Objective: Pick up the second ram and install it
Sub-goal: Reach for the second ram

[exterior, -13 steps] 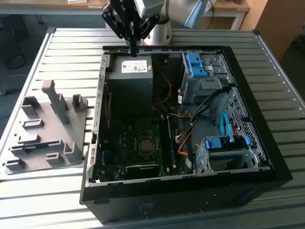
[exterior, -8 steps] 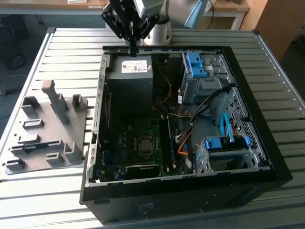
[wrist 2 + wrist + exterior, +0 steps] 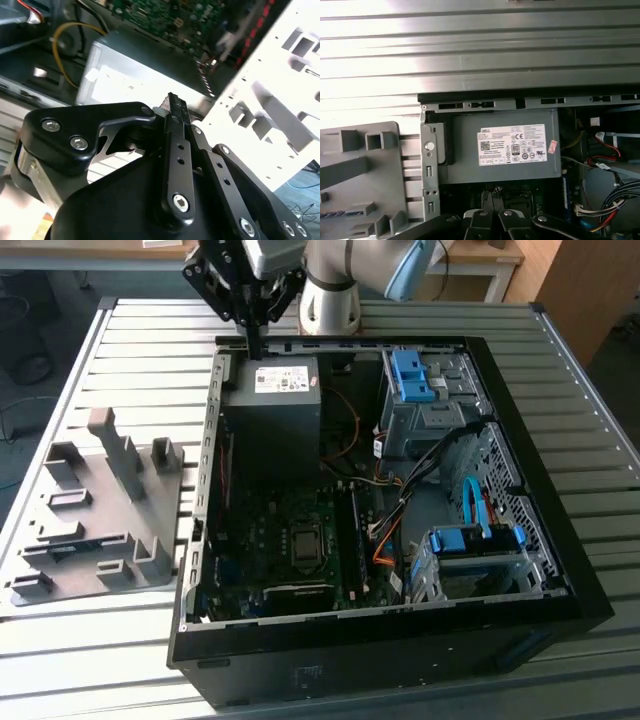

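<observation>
Second ram (image 3: 72, 545) seems to be sitting in the grey fixture (image 3: 100, 588) beside the computer case (image 3: 350, 660), while I am hovering my pressed-together gripper (image 3: 256, 350) over the power supply (image 3: 270, 420) inside that case, needing spread fingers squared to the stick.

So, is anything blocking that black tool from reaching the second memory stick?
I cannot tell the memory stick apart. The black tool hangs above the black computer case's rim, by the grey power supply box; nothing visible stands between it and the grey slotted fixture block.
</observation>
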You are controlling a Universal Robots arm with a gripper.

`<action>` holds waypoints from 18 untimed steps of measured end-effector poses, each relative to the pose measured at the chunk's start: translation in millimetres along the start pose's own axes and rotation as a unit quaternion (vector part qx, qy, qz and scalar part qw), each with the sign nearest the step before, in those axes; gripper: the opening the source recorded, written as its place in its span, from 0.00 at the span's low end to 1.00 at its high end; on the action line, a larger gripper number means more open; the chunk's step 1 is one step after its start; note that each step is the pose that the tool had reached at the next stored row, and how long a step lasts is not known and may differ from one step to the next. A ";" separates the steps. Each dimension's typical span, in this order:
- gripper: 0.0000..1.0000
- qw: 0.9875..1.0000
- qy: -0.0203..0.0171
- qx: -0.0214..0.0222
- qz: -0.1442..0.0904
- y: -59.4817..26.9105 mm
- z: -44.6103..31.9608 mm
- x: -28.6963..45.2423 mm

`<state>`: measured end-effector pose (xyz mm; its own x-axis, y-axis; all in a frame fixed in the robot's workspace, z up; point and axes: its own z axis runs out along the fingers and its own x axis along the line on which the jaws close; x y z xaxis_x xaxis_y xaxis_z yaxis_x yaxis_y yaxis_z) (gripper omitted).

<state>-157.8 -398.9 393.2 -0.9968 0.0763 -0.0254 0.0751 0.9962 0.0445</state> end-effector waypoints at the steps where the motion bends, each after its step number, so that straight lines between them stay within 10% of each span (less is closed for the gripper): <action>1: 0.10 1.000 0.000 0.000 0.000 -0.4 -0.1 4.7; 18: 0.10 1.000 0.000 0.000 0.000 -4.0 -1.3 53.4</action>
<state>-211.3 -398.9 392.9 -0.9967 0.0763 -0.0259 0.0751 0.9962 0.0444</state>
